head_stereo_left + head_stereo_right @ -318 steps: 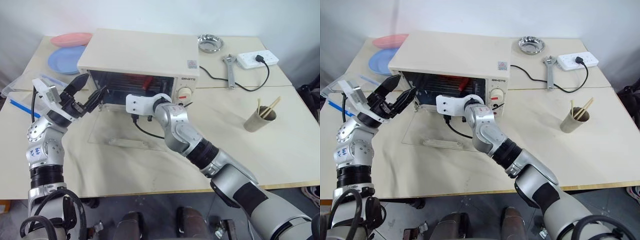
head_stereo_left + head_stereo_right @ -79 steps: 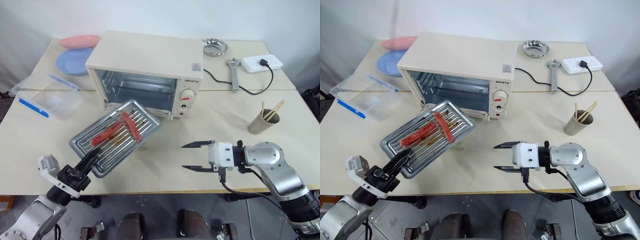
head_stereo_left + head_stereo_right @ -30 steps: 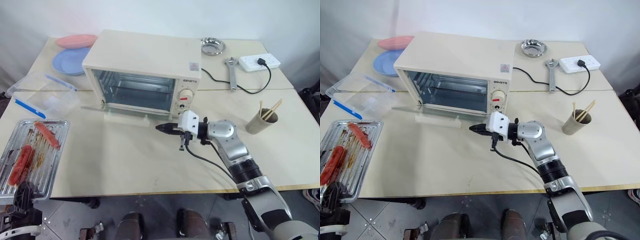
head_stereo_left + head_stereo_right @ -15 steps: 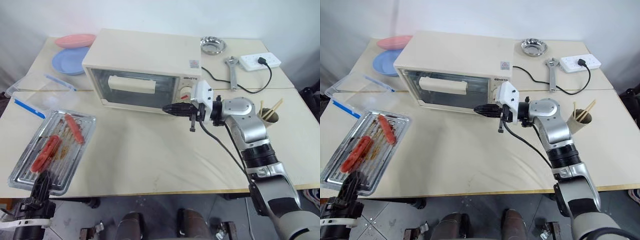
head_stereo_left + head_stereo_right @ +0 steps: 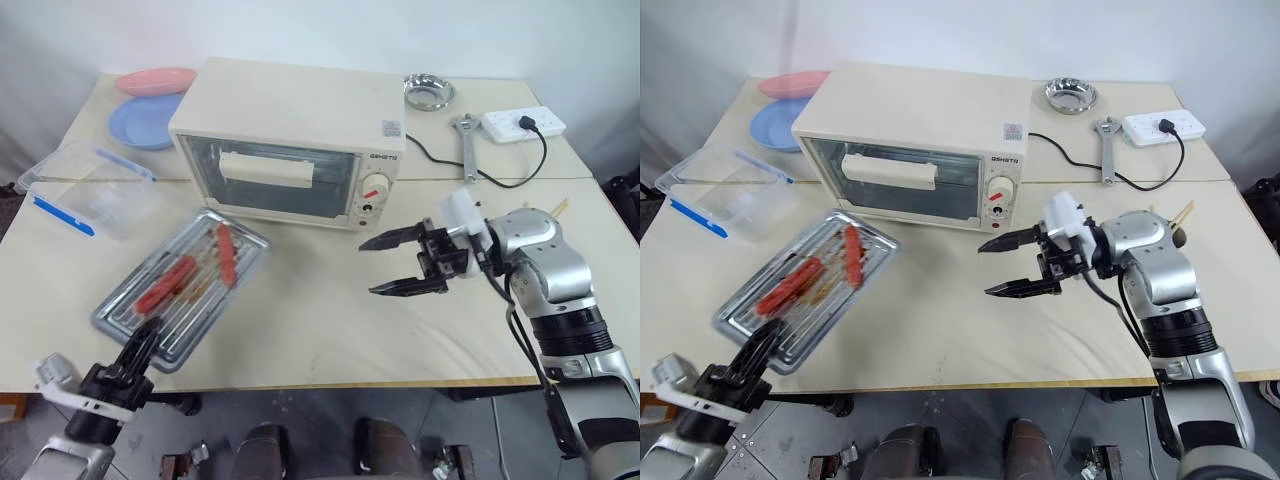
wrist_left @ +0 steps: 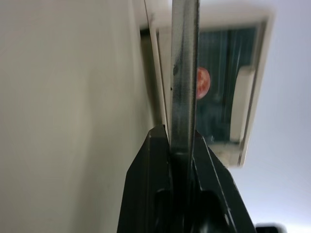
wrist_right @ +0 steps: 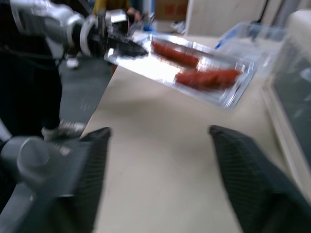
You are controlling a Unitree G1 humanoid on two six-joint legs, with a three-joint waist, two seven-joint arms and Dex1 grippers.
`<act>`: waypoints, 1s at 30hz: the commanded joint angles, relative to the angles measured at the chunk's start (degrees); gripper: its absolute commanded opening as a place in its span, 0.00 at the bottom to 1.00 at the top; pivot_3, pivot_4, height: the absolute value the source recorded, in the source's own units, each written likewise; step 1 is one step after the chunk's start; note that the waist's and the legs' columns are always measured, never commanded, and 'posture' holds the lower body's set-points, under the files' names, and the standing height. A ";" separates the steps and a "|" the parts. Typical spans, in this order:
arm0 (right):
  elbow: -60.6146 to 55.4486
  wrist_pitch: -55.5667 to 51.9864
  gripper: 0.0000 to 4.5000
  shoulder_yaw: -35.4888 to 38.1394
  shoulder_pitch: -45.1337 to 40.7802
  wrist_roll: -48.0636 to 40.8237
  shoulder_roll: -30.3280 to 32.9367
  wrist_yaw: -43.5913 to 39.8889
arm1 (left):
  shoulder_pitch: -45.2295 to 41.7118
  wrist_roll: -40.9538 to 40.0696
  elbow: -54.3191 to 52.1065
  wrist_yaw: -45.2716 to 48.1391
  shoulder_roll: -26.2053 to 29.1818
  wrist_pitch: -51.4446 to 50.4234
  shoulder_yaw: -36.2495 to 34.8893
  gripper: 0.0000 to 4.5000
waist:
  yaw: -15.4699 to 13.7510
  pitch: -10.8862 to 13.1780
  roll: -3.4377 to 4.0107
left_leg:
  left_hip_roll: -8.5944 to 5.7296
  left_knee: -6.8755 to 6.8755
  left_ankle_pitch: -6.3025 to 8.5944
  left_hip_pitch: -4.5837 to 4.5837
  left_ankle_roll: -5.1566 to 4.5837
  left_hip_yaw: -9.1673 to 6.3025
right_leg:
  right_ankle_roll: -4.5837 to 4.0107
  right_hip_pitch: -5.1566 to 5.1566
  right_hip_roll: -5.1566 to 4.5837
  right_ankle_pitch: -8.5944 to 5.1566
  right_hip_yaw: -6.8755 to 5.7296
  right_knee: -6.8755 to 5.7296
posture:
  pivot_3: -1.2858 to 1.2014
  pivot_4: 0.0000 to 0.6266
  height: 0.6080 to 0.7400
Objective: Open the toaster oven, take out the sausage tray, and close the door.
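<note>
— Where is the sausage tray [image 5: 180, 290] now?
— My left end effector [image 5: 140, 349] is clenching its near rim over the tabletop [image 5: 300, 320]. It is stiff, thin, probably slippery metal. My right end effector [image 5: 392, 264] is hanging released.

the head views are bright and evenly lit, with soft, faint shadows under the toaster oven [image 5: 290, 140] and beneath the sausage tray [image 5: 180, 285]. the glass door [image 5: 265, 178] carries a mild sheen, and the tray's metal gives small highlights. both head views are sharp across the table [image 5: 300, 320]. the right wrist view is smeared by motion blur, its near fingers [image 7: 252, 187] soft. the left wrist view is out of focus farther off, the tray's edge [image 6: 184, 73] a fairly sharp grey band.
</note>
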State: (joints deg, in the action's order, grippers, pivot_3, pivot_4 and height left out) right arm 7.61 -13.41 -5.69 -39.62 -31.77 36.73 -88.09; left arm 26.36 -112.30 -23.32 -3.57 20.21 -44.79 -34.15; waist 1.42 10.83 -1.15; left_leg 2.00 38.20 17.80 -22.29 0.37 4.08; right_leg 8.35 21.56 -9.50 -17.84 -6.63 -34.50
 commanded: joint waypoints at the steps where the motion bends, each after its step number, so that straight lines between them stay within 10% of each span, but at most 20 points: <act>1: 3.79 1.17 0.99 2.88 0.79 -2.45 0.35 -4.13 | -3.63 -0.70 3.25 1.30 3.87 -4.57 1.18 0.00 | -0.01 0.00 0.00 | -0.01 0.00 0.00 0.01 0.00 0.01 | 0.01 0.00 0.00 0.00 0.00 0.00 | 0.52 0.24 1.00; 17: 9.55 10.57 0.99 6.45 6.09 -1.78 3.24 -2.34 | -35.38 1.35 31.63 5.36 18.96 -25.28 19.78 0.00 | -0.13 0.06 0.10 | -0.03 0.00 -0.10 0.07 0.15 0.45 | 0.06 0.03 0.02 0.03 -0.02 -0.28 | 0.52 0.24 1.00; 30: 2.99 9.30 0.99 11.36 11.54 -0.77 6.05 2.15 | -60.58 40.77 50.71 36.50 19.74 -32.42 36.78 0.00 | -2.83 0.02 0.24 | -0.12 -0.03 -0.21 0.12 0.15 0.59 | 0.10 0.03 0.02 0.04 0.06 -0.27 | 0.52 0.24 1.00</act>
State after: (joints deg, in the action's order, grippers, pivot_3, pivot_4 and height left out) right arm 12.38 -4.03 3.80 -28.48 -32.19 41.66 -86.20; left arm -33.73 -77.11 25.22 29.30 40.40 -78.26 0.23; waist -1.42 10.85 -0.91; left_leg 1.88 38.18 17.58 -22.16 0.52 4.67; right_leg 8.44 21.59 -9.48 -17.79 -6.57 -34.79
